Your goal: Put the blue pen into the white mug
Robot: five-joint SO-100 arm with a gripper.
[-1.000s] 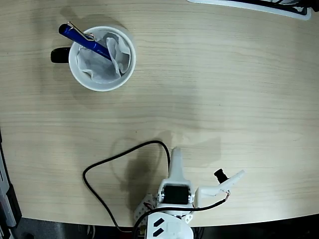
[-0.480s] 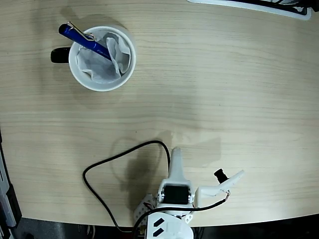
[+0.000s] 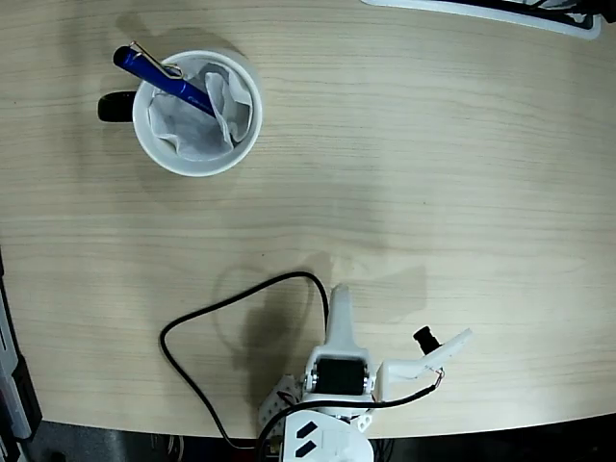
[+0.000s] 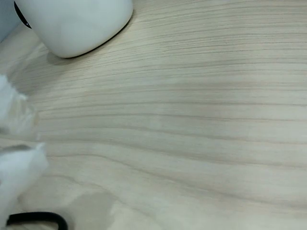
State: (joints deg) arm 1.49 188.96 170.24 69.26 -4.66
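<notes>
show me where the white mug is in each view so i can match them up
Fixed view: the white mug stands at the upper left of the table, seen from above, with the blue pen leaning in it and tissue inside.
Wrist view: only the white mug's outer wall shows, at the top left edge; its opening is cut off.
Shared landmark: the black cable, looping left of the arm in the fixed view, shows at the bottom left corner of the wrist view.

White mug (image 3: 197,154) with black handle (image 3: 115,106), white tissue (image 3: 217,111) inside, glossy deep-blue pen (image 3: 166,81) with silver clip, pale wood-grain table (image 3: 433,173), white arm (image 3: 339,371), black cable (image 3: 207,318)
</notes>
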